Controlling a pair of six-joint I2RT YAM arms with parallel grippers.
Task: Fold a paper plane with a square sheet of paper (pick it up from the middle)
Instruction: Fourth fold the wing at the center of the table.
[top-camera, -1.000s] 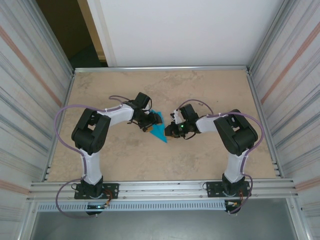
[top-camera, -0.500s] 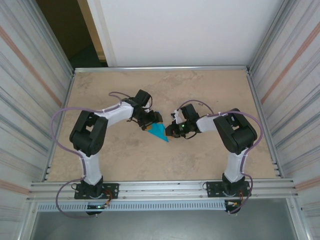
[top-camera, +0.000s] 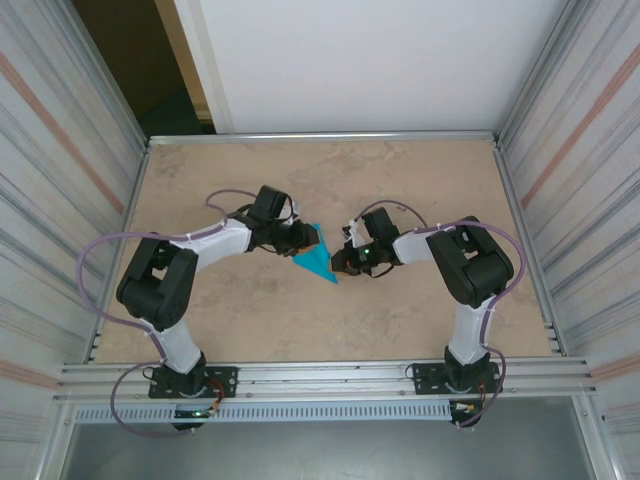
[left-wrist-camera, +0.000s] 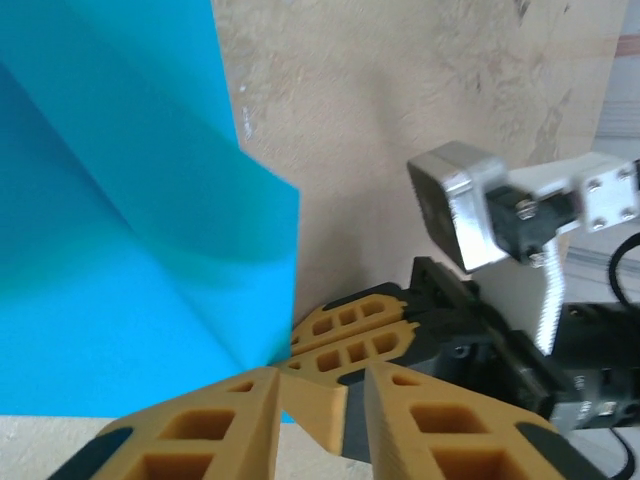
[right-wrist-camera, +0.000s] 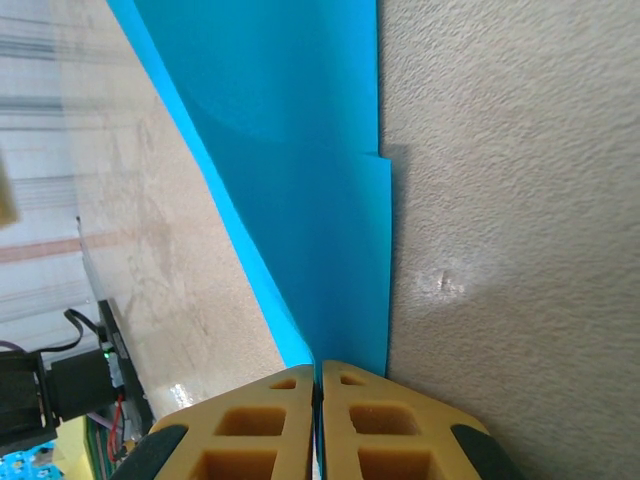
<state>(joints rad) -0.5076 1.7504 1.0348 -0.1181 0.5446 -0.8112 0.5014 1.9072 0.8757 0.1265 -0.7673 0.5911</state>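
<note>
Turquoise paper (top-camera: 315, 258) stays clamped in the right gripper (right-wrist-camera: 318, 374); the left gripper (left-wrist-camera: 322, 376), jaws slightly apart, has risen.

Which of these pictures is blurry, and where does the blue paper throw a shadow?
Left wrist view: the paper looks soft, out of focus. Right wrist view: its edge is crisper, with a soft shadow on the table. Top view: even light, sharp.

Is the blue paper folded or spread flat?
Folded: the blue paper is a pointed triangle with overlapping creased layers, not a square.
</note>
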